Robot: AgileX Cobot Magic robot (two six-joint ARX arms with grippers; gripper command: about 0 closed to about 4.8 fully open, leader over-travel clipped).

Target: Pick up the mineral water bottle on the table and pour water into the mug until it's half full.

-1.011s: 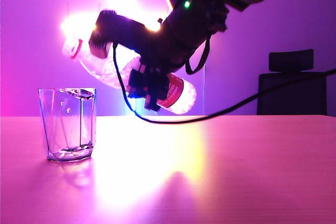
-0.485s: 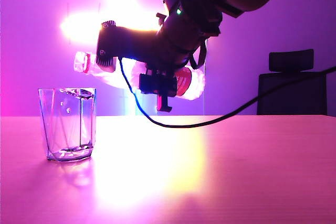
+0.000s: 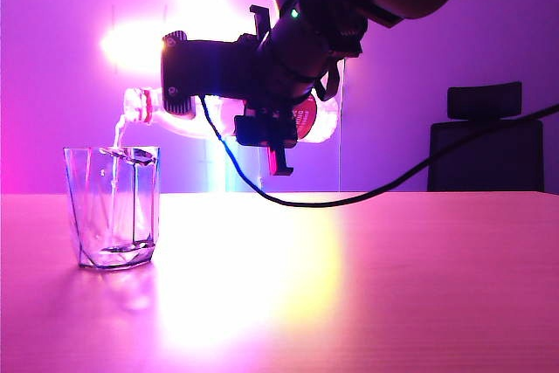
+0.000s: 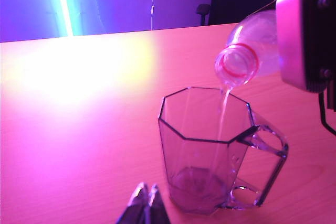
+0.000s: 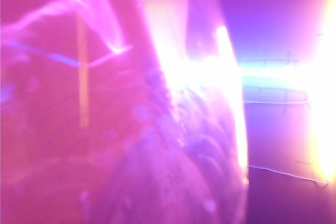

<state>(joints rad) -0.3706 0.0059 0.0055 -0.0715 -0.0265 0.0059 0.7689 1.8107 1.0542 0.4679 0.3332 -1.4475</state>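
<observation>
My right gripper (image 3: 272, 124) is shut on the mineral water bottle (image 3: 196, 120) and holds it about level above the table (image 3: 393, 286), open mouth to the left. A thin stream of water (image 3: 118, 133) runs from the red-ringed mouth (image 4: 237, 65) into the mug (image 3: 113, 207). The mug is clear, faceted glass with a handle (image 4: 268, 163), and little water lies at its bottom. In the right wrist view the bottle (image 5: 157, 156) fills the picture as a blur and hides the fingers. My left gripper (image 4: 146, 199) hangs shut and empty just in front of the mug.
A black cable (image 3: 393, 176) sags from the right arm towards the right. A dark chair (image 3: 485, 141) stands behind the table's far edge. The right arm's housing (image 4: 307, 30) hangs above the mug's handle side.
The right wrist rolled, tipping the bottle from mouth-up to about level. Its mouth came down over the mug's rim and water began to stream out.
</observation>
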